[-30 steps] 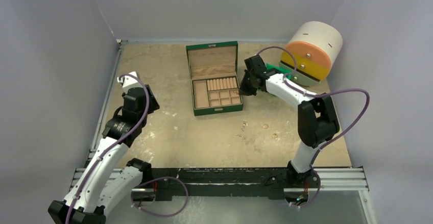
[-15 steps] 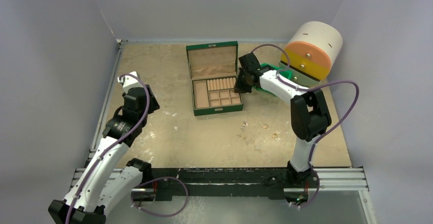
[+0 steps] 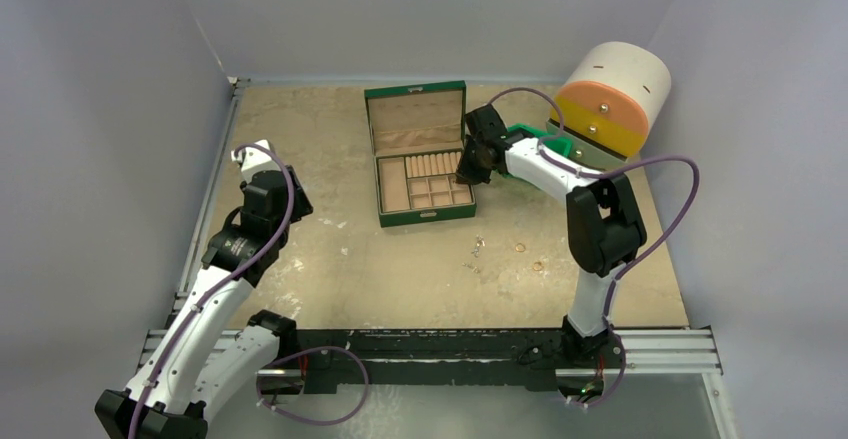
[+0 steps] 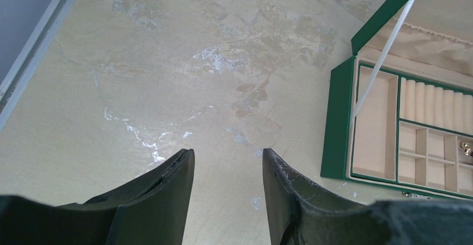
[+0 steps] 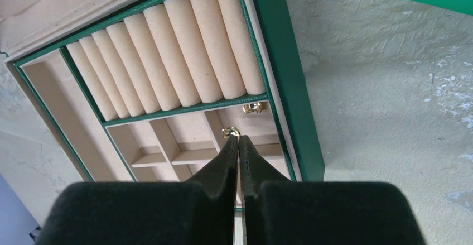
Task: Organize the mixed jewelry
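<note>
- Your left arm (image 3: pixel 235 249) rises from its base at the near left, bent at the elbow, with the wrist tipped downward.
- Your left gripper (image 4: pixel 227 157) hangs with its jaws held apart.
- Your right arm (image 3: pixel 600 224) stands upright, then reaches forward and to the left.
- Your right gripper (image 5: pixel 239 140) points down, its fingers pressed together and pinching a small gold piece (image 5: pixel 231 132) at the tips.

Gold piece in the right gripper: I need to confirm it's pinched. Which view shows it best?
Right wrist: the gold piece sits at the tips of the shut right gripper, over a box compartment. From the top, the gripper hides it. Left wrist shows only a gold speck in the box, unclear which piece.
</note>
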Tool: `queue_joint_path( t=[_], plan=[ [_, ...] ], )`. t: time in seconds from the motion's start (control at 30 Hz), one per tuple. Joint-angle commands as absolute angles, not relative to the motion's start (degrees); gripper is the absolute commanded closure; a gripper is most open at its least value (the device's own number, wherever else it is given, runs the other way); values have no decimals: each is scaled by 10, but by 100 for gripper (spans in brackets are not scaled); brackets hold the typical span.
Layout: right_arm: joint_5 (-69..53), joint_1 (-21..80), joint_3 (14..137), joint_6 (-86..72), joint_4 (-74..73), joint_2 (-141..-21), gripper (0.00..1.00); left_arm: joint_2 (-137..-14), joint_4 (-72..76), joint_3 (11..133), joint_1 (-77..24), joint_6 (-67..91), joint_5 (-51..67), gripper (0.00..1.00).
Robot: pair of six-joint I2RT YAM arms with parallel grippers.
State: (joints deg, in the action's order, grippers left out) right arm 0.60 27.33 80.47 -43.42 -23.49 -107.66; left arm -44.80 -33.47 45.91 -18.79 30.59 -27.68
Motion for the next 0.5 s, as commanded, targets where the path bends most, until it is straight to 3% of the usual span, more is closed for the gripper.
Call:
queue_joint_path(
  t=[0.0, 0.2, 0.47],
  plan=[
    [15, 276, 827, -428, -237, -1083, 93, -447, -310, 471, -190, 297, -286, 53],
    [19, 277, 830, -426, -244, -1082, 84, -449, -310, 471, -190, 298, -286, 53],
    [27, 277, 820, -425, -254, -1050, 80, -451, -311, 471, -190, 297, -284, 53]
  ],
)
